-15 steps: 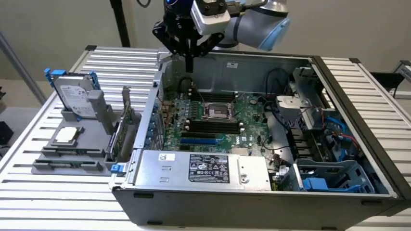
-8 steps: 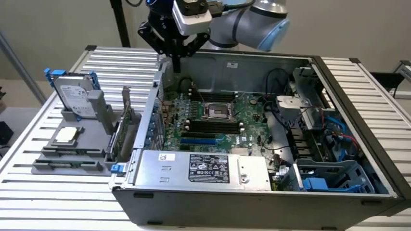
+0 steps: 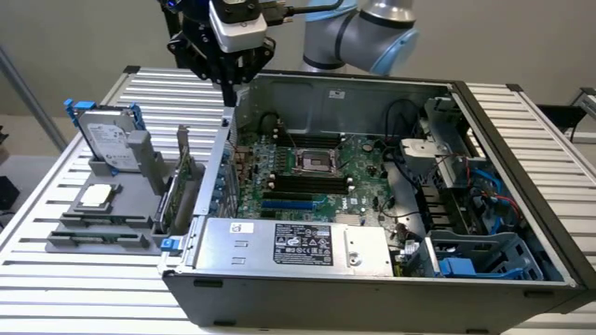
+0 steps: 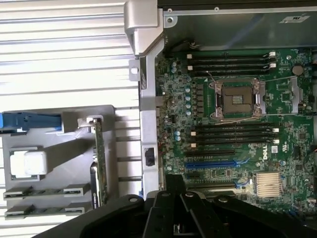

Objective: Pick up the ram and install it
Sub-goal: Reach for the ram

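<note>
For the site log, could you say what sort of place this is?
Probably a robotics lab bench for computer assembly: a robot arm at an open PC case, its motherboard exposed, on a slatted metal table.

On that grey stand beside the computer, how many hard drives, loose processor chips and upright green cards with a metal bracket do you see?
Hard drive: 1
Processor chip: 1
Upright green card: 1
Total: 3

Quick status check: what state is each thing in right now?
gripper: shut, empty, above the case's edge.
ram: in the gray fixture, ungripped.
case: open.
memory slots: empty.
CPU socket: empty.
hard drive: upright in fixture.
</note>
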{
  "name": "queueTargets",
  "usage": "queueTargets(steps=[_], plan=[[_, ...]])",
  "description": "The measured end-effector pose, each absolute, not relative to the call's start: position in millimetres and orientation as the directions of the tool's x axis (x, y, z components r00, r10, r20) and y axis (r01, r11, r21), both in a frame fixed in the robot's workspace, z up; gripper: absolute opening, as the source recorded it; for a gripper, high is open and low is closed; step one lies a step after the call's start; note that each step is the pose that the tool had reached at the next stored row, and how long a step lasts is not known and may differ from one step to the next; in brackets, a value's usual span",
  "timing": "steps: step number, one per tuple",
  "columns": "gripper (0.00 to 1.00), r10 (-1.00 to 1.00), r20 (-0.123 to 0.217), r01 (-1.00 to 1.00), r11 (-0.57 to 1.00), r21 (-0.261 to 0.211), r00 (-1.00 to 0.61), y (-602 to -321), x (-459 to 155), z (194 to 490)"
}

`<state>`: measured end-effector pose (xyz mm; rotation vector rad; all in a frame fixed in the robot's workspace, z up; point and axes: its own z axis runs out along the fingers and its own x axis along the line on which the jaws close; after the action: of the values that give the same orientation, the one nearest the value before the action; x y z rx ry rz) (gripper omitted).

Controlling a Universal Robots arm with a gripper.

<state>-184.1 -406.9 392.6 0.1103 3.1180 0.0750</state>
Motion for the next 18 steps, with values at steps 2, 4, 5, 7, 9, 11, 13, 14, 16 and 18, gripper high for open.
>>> queueTargets(steps=[2,4,5,7,9,11,13,14,16,18], plan=[[0.11,0.071,-0.019,0.070,0.996,0.049,-0.997,-408.1,-193.0,392.6],[0.11,0.071,-0.019,0.070,0.996,0.049,-0.997,-409.2,-201.8,392.6],[0.11,0.071,-0.019,0.070,0.996,0.049,-0.997,-409.8,-206.3,392.6],[0.11,0.071,-0.019,0.070,0.996,0.049,-0.997,-411.0,-215.3,392.6],[0.11,0.071,-0.019,0.070,0.996,0.049,-0.997,-412.2,-224.7,392.6],[0.11,0.071,-0.019,0.070,0.996,0.049,-0.997,-413.4,-233.8,392.6],[0.11,0.071,-0.019,0.070,0.996,0.049,-0.997,-414.5,-243.0,392.6],[0.11,0.071,-0.019,0.070,0.996,0.049,-0.997,-415.1,-247.5,392.6],[0.11,0.071,-0.019,0.070,0.996,0.049,-0.997,-416.3,-256.5,392.6],[0.11,0.071,-0.019,0.070,0.996,0.049,-0.997,-417.4,-265.5,392.6]])
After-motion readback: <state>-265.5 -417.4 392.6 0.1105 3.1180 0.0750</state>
